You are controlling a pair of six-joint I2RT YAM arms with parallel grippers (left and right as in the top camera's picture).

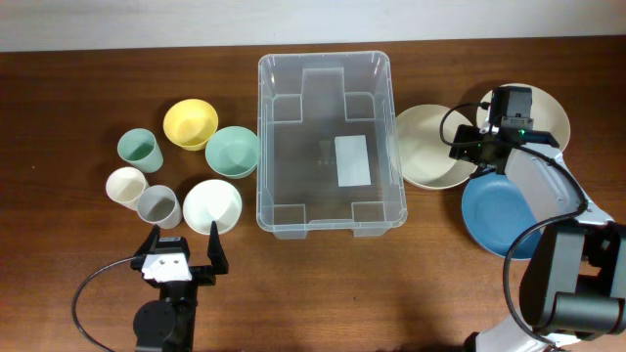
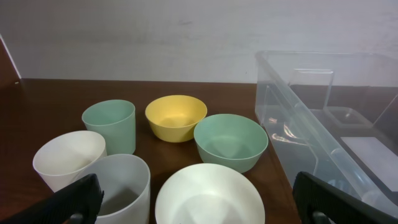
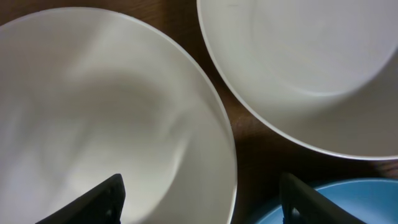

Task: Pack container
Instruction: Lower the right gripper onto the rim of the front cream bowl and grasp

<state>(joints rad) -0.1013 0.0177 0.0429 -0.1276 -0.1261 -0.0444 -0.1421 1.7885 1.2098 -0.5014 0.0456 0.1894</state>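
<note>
The right fingers (image 3: pixel 112 199), parted and empty astride the cream plate (image 3: pixel 93 112) rim at 3 o'clock of the container (image 1: pixel 260 147), could pinch shallowly and slip; the left fingers (image 2: pixel 74 202) hang spread, empty.

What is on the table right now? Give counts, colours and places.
container: one, clear, table centre, white label on its floor
bowls: three, yellow bowl, green bowl, white bowl, left of the container
cups: three, green cup, white cup, grey cup, further left
plates: three, two cream plates, one blue plate, right of the container
table: one, dark wood
left gripper: black, open, near the white bowl
right gripper: black, open, over the cream plates
</note>
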